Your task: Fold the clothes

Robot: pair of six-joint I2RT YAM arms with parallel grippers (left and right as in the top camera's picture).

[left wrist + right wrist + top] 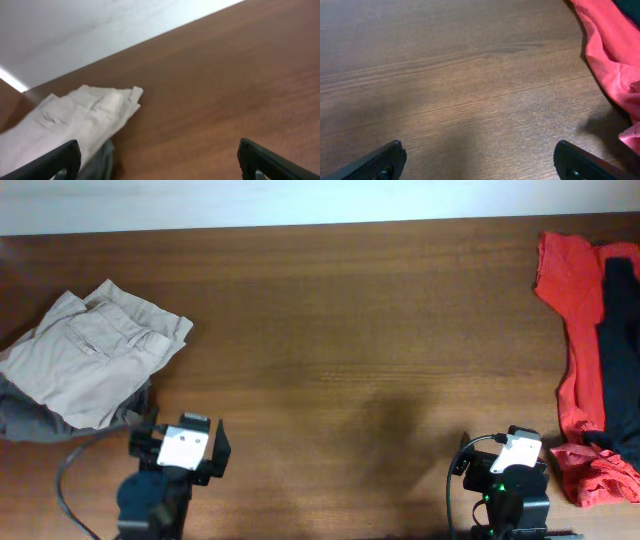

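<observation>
Brown table bears rumpled beige shorts; left claw and right claw gape empty.

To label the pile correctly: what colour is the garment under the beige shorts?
The garment under the beige shorts is gray, best seen in the overhead view.

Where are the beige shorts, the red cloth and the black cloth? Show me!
beige shorts (85, 355): overhead view, on the middle of the top layer.
red cloth (575, 320): overhead view, on its wide upper part.
black cloth (622, 340): overhead view, on the middle of its long strip.
</observation>
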